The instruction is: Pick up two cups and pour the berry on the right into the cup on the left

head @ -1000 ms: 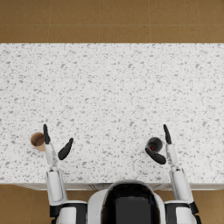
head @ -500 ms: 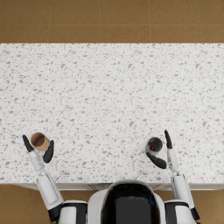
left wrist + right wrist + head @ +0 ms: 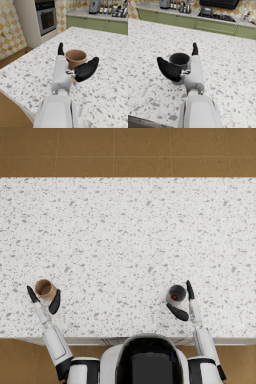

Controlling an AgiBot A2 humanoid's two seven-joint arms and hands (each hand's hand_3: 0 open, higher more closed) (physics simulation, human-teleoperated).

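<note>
A brown cup (image 3: 45,289) stands near the table's front left edge. My left hand (image 3: 42,307) is open around it, fingers on its left and thumb on its right; in the left wrist view the thumb (image 3: 86,70) lies against the brown cup (image 3: 75,58). At the front right a dark cup (image 3: 176,293) holds a red berry (image 3: 174,297). My right hand (image 3: 189,307) is open around it, fingers to its right, thumb in front. In the right wrist view the dark cup (image 3: 179,60) sits beside the right hand (image 3: 181,71); the berry is hidden there.
The speckled white table (image 3: 130,238) stretches far behind both cups. Its front edge runs just below my hands. A brown floor (image 3: 125,150) lies beyond the far edge. An oven (image 3: 46,17) and green cabinets (image 3: 213,26) stand in the background.
My left hand has swung left from beside the brown cup to around it. The right hand has drawn back slightly toward the front edge, still around the dark cup.
</note>
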